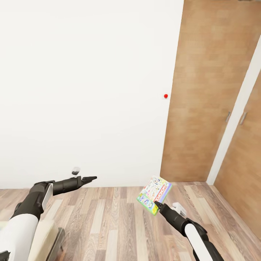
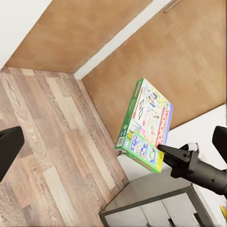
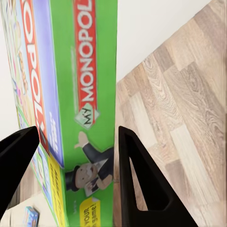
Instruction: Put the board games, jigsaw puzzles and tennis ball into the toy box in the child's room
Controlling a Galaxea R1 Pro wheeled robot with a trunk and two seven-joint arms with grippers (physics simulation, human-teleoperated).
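Note:
My right gripper (image 1: pixel 158 205) is shut on the lower edge of a white-green Monopoly board game (image 1: pixel 154 194), holding it upright above the wooden floor. In the right wrist view its two dark fingers (image 3: pixel 137 179) press the box (image 3: pixel 85 94) from both sides. The left wrist view shows the same box (image 2: pixel 144 125) pinched by the right gripper (image 2: pixel 165 156). My left gripper (image 1: pixel 89 178) hovers left of the box, open and empty, its fingers (image 2: pixel 9 149) far apart. A small blue box (image 3: pixel 30 215) lies on a pale surface in the right wrist view.
A white wall (image 1: pixel 90 90) stands straight ahead, with wooden doors (image 1: pixel 203 90) to its right. A beige bed corner (image 1: pixel 49 232) sits at lower left. The left wrist view shows a dark grey table section with white drawers (image 2: pixel 156 203). Wood floor (image 1: pixel 116 224) lies between the arms.

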